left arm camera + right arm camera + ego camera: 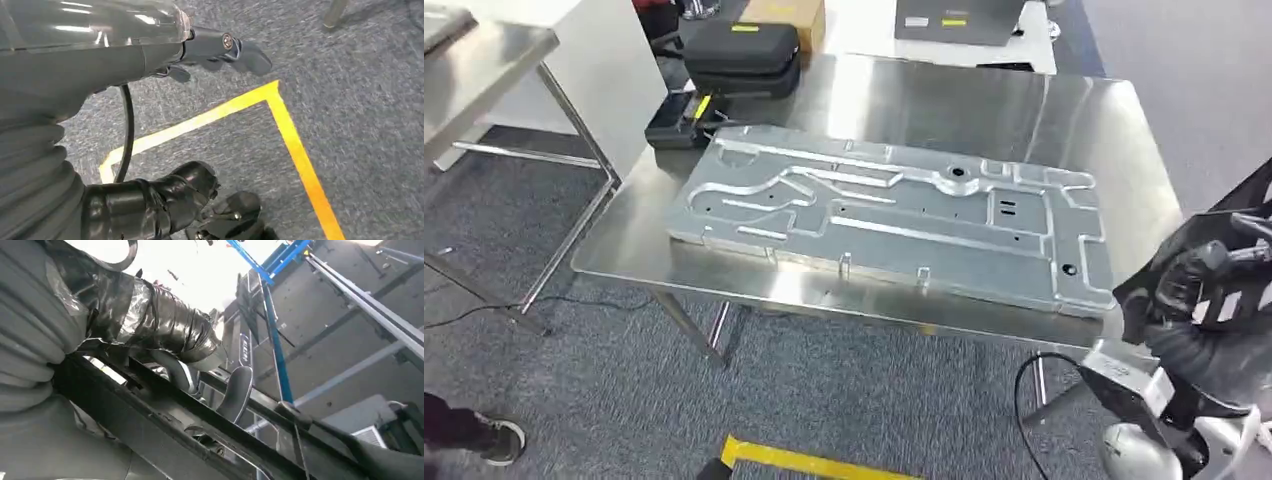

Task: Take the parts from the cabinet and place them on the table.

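On steel table: one ribbed metal panel, grey carpet below. Right hand grips a dark flat part; left hand hangs, grasp unclear.

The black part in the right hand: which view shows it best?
The right wrist view: the black part runs across the frame under the right hand gripping it. The head view catches its edge at the frame's right. The left wrist view looks at the floor.

I see a black zip case with a brown box behind it, yellow floor tape, and a person's shoe.
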